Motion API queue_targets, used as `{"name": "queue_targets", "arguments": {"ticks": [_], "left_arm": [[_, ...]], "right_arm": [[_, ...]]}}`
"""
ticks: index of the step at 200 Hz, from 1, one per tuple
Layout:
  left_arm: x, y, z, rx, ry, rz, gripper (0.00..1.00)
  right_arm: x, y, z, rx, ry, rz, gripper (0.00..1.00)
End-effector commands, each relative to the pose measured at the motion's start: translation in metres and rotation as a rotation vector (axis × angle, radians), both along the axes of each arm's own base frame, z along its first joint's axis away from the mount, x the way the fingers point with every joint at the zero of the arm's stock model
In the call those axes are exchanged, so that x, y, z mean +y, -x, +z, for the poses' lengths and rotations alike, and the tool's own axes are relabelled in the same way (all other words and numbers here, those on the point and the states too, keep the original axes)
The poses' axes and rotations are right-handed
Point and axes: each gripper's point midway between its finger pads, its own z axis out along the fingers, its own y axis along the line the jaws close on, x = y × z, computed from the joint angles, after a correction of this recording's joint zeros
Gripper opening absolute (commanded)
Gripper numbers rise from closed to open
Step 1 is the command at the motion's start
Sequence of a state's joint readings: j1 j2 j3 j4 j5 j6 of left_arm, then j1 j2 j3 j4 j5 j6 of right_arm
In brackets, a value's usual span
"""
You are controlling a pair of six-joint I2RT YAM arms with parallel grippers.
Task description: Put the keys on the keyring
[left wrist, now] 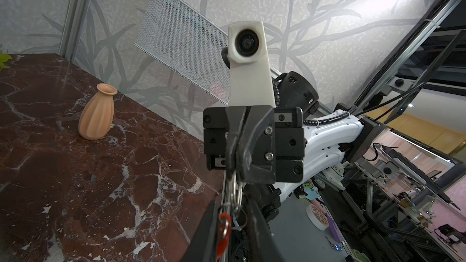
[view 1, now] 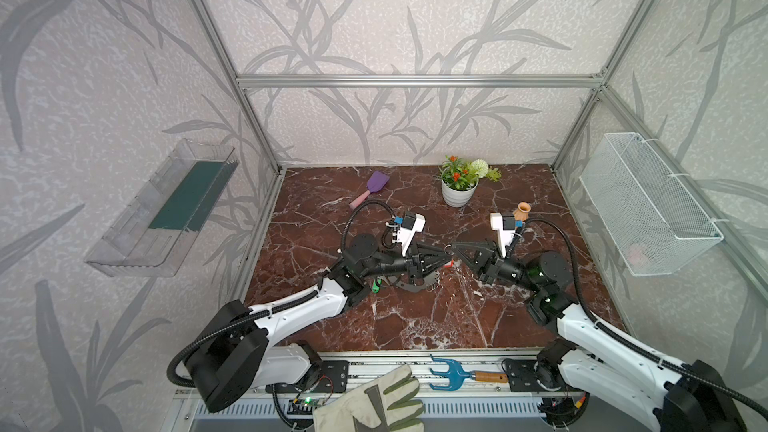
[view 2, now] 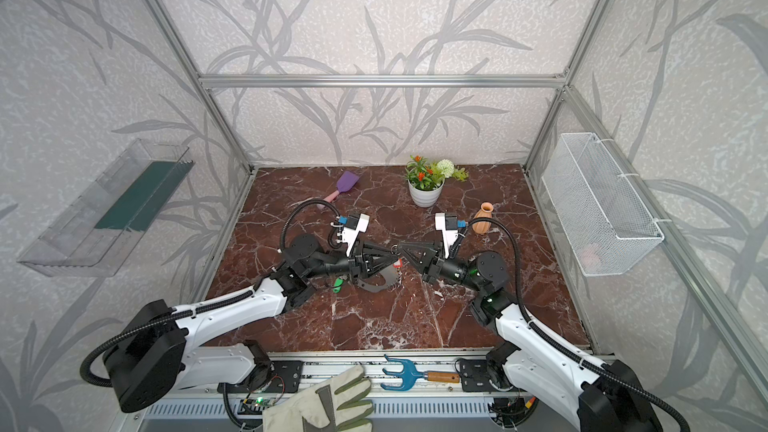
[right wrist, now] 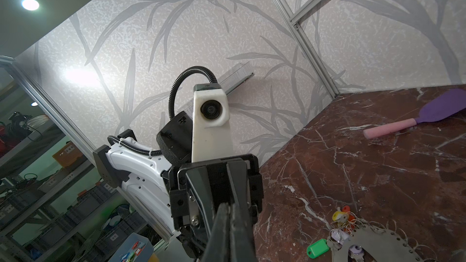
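My right gripper (view 1: 454,248) (left wrist: 233,172) hangs above the table's middle, shut on the silver loop (left wrist: 234,192) of a red key (left wrist: 223,233) (view 1: 448,264) that dangles below it. Facing it tip to tip, my left gripper (view 1: 446,259) (left wrist: 233,228) has its jaws a little apart around that key, which lies against one finger (left wrist: 204,233). The grey keyring (view 1: 409,284) (right wrist: 373,238) lies flat under the left gripper. Green (right wrist: 318,247), yellow (right wrist: 338,215), red (right wrist: 346,209) and lilac (right wrist: 336,234) keys sit at its end. In the right wrist view the fingers (right wrist: 224,223) are pressed together.
An orange vase (view 1: 521,211) stands behind the right arm. A potted plant (view 1: 459,184) and a purple spatula (view 1: 372,187) are at the back. A wire basket (view 1: 648,201) and a clear shelf (view 1: 166,209) hang on the side walls. A glove (view 1: 374,403) and a blue rake (view 1: 457,376) lie on the front rail.
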State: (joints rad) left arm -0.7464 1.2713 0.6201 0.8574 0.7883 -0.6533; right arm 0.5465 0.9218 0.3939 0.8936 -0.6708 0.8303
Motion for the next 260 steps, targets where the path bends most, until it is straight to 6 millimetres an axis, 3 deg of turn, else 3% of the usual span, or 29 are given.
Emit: {"name": "queue_targets", "arguments": {"ticks": [1, 18, 41, 105, 158, 189, 203, 232, 260], "left_arm": [[0.002, 0.003, 0.021, -0.039, 0.052, 0.0, 0.36], [0.005, -0.001, 0.019, -0.025, 0.044, 0.022, 0.39], [0.007, -0.003, 0.019, -0.012, 0.054, 0.025, 0.36], [0.011, -0.005, 0.019, 0.001, 0.063, 0.035, 0.2], [0.011, -0.006, 0.02, 0.008, 0.062, 0.035, 0.0], [0.011, -0.005, 0.021, 0.014, 0.051, 0.035, 0.0], [0.011, -0.006, 0.016, 0.022, 0.005, 0.045, 0.0], [0.014, 0.005, -0.001, -0.034, -0.114, 0.041, 0.0], [0.014, 0.016, -0.011, -0.111, -0.207, -0.017, 0.0]], "right_arm": [[-0.001, 0.007, 0.002, -0.032, -0.006, 0.014, 0.0], [-0.001, 0.007, 0.004, -0.037, -0.007, 0.014, 0.0], [-0.001, 0.008, 0.004, -0.037, -0.005, 0.016, 0.0], [-0.001, 0.008, 0.003, -0.033, -0.002, 0.018, 0.0], [0.0, 0.008, 0.002, -0.031, 0.0, 0.017, 0.0], [0.001, 0.009, 0.0, -0.025, 0.048, 0.025, 0.0], [0.001, 0.011, -0.009, 0.003, 0.148, 0.023, 0.15], [-0.011, 0.027, -0.012, -0.03, 0.303, 0.005, 0.36], [-0.006, 0.04, -0.014, -0.016, 0.356, 0.103, 0.42]]}}
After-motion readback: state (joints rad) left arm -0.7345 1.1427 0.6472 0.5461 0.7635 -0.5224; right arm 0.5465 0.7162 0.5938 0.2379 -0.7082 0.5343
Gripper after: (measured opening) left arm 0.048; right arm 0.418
